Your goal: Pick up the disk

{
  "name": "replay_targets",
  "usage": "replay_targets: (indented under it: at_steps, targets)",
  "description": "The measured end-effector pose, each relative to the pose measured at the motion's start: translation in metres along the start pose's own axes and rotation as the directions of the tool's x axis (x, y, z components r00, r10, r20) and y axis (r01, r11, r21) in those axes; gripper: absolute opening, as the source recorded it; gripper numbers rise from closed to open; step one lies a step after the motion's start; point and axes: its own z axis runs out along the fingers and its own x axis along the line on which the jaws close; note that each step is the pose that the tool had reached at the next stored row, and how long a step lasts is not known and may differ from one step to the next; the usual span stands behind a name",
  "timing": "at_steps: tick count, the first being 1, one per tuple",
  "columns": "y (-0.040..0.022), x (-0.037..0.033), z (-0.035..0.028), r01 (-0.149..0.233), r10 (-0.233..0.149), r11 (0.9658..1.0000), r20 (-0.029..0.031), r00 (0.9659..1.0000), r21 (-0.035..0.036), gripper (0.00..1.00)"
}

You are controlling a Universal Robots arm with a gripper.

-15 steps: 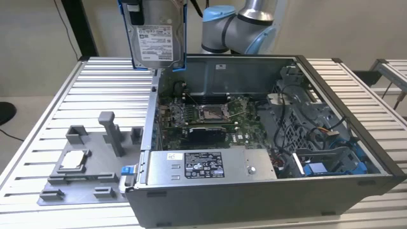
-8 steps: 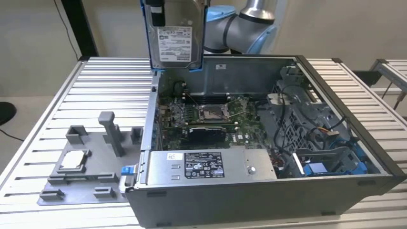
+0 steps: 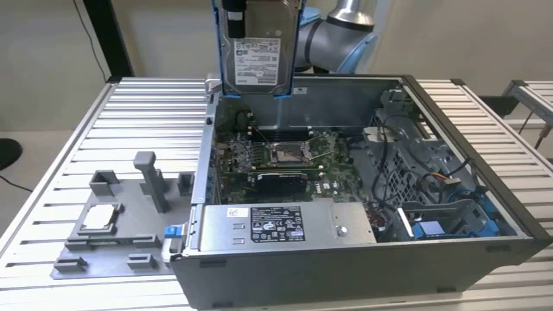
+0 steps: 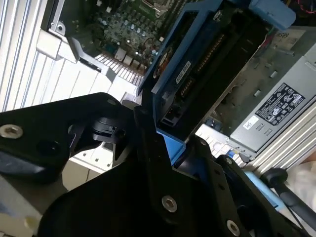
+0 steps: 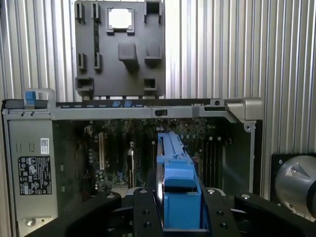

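Black pincer [image 5: 180, 207] closed firmly on the disk [image 3: 256, 58], fingers [image 5: 148, 213] pressed against both sides of its blue carrier frame. Drive held upright, lifted clear above the open computer case [image 3: 363, 262], printed face turned toward the exterior view. Below the pincer, inside the case, the green motherboard [image 3: 285, 152]. Farther off, along the case wall, the silver power supply [image 3: 285, 223]. Outside the case, well apart from the pincer, a grey fixture plate [image 3: 129, 262] carrying a small square chip [image 3: 100, 216], on a slatted aluminium table [image 3: 147, 110].
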Motion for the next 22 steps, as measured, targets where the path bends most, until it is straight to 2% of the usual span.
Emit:
replay_targets:
  at_steps: [22]
  targets:
    - [-0.072,-0.0014,0.0055,0.0,0.0,1.0,0.0,1.0,0.0,0.0]
